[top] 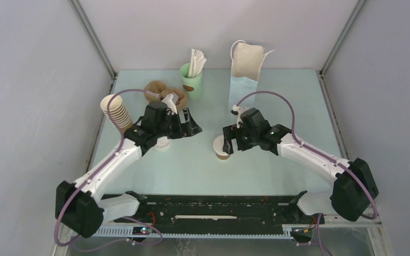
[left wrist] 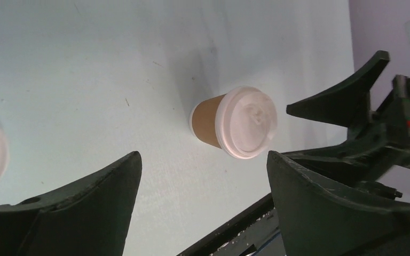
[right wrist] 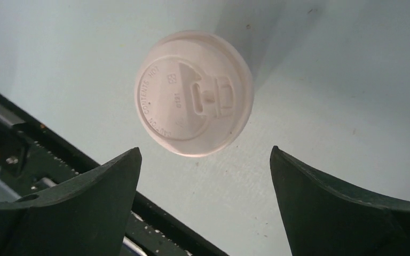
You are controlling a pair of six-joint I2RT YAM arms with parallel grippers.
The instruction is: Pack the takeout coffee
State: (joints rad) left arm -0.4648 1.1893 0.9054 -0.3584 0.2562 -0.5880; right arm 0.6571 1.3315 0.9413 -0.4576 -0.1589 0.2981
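Kraft-paper takeout coffee, round embossed white plastic lid; left claw and right claw wide, empty.

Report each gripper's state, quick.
Left gripper: open, holding nothing.
Right gripper: open, holding nothing; the lidded coffee cup is not gripped.

pale green table: coffee sits about mid-table, a loose white lid off to its left, cup stack by the left edge, mint cup, bag and some brown bits along the back
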